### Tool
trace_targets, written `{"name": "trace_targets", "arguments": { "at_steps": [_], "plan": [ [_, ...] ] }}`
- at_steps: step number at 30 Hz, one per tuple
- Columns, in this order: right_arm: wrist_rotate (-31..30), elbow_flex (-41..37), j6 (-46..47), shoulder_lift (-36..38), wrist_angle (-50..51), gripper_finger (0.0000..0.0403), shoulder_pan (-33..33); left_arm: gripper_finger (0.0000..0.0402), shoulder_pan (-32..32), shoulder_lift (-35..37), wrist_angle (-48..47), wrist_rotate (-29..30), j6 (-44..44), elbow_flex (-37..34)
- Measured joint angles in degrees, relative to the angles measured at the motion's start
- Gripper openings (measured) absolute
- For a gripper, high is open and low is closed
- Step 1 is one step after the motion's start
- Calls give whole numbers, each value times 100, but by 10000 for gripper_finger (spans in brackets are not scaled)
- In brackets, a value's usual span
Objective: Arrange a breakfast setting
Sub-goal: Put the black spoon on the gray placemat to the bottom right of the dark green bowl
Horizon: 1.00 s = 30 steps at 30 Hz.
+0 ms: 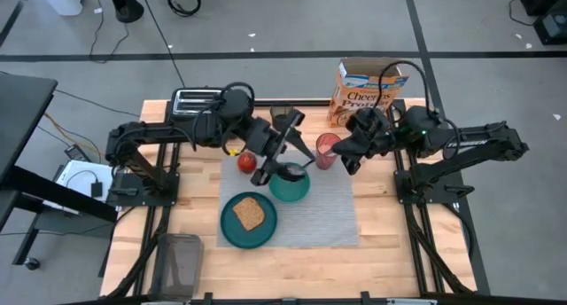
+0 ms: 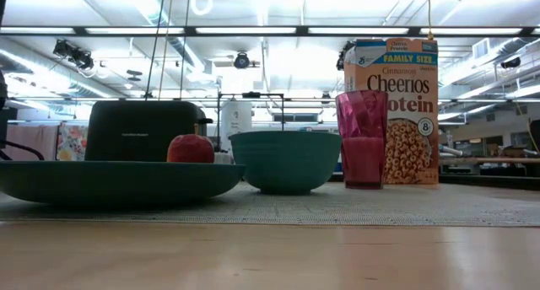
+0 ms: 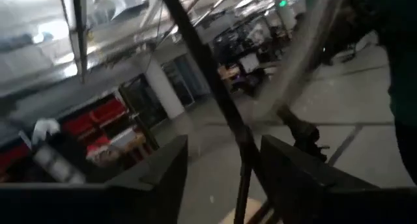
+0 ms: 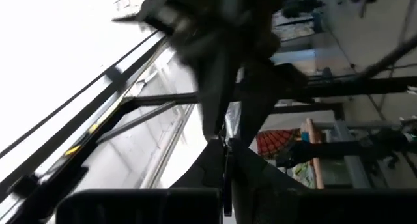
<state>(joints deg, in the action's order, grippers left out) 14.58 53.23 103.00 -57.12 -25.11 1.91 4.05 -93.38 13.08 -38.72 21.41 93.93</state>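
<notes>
Toast (image 1: 249,214) sits on my teal plate (image 1: 229,232), bowl (image 1: 290,186) and pink cup (image 1: 327,150) behind on the placemat (image 1: 328,212); my left gripper (image 1: 285,138) hovers fingers apart, right gripper (image 1: 354,154) pinched together on the spoon's handle.

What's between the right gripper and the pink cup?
The spoon's handle. From above, the right gripper hangs just beside the pink cup, with the spoon's handle reaching from it over the cup.
</notes>
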Motion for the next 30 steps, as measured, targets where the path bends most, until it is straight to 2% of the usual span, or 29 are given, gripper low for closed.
{"name": "trace_targets", "arguments": {
  "at_steps": [2,5,10,14,16,22,26,30],
  "plan": [
    [54,1,-107,12,-317,10,1,215,113,64,-305,36,23,0],
    [117,2,-450,25,-611,10,48,223,331,302,-1092,459,22,-7],
    [-141,2,-1444,71,-519,10,376,216,724,859,-2866,2030,8,-2],
    [-798,2,-2299,77,-66,10,973,201,982,1260,-3976,2999,-337,-7],
    [-1387,2,-2566,67,239,10,1357,193,1153,1511,-4488,3182,-514,-5],
    [-3960,2,-2630,-245,779,9,2879,174,1771,2034,-5481,3279,-728,0],
    [-5659,2,-1751,-664,1153,9,3818,172,2120,2299,-5845,3196,-687,0],
    [-6745,2,-473,-1223,1445,9,4462,172,2311,2499,-6264,2781,-463,0]
  ]
}}
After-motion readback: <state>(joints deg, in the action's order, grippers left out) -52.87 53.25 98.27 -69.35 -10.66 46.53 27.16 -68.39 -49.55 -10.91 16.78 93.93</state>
